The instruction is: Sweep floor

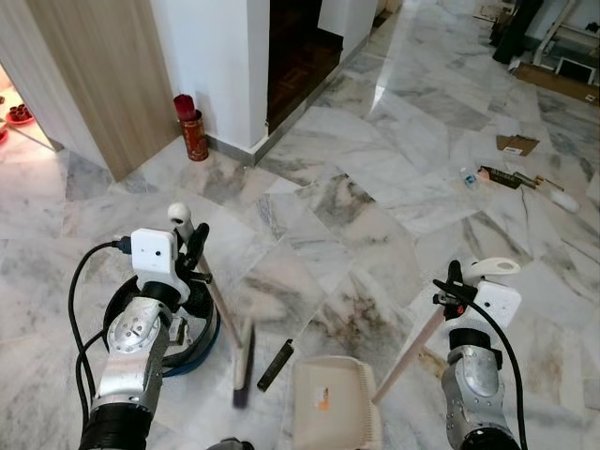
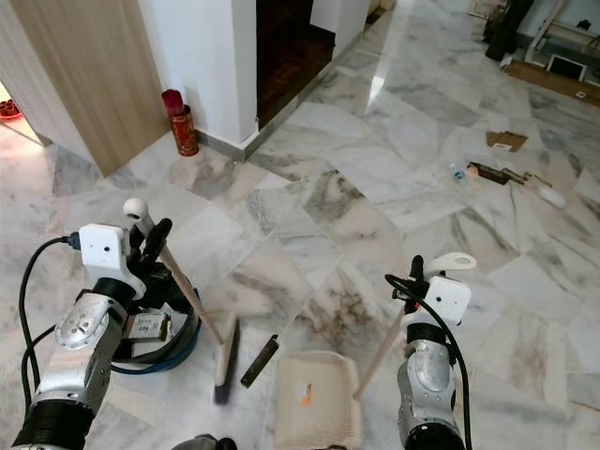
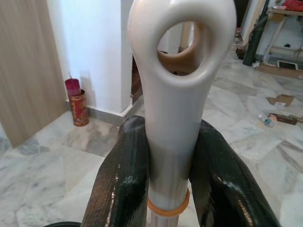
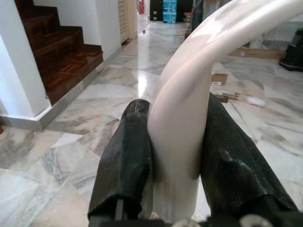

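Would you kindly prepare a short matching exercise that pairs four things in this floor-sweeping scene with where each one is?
Things:
1. white-handled broom
2. cream plastic dustpan
3. red cylindrical tin
4. scattered litter

Places:
A. on the marble floor far ahead on the right
B. on the floor between the two arms
C. against the white wall's corner, ahead left
D. gripped at its handle by the left end effector

Pairs: 1-D, 2-B, 3-C, 4-A. The right end effector grips the dustpan's long handle.
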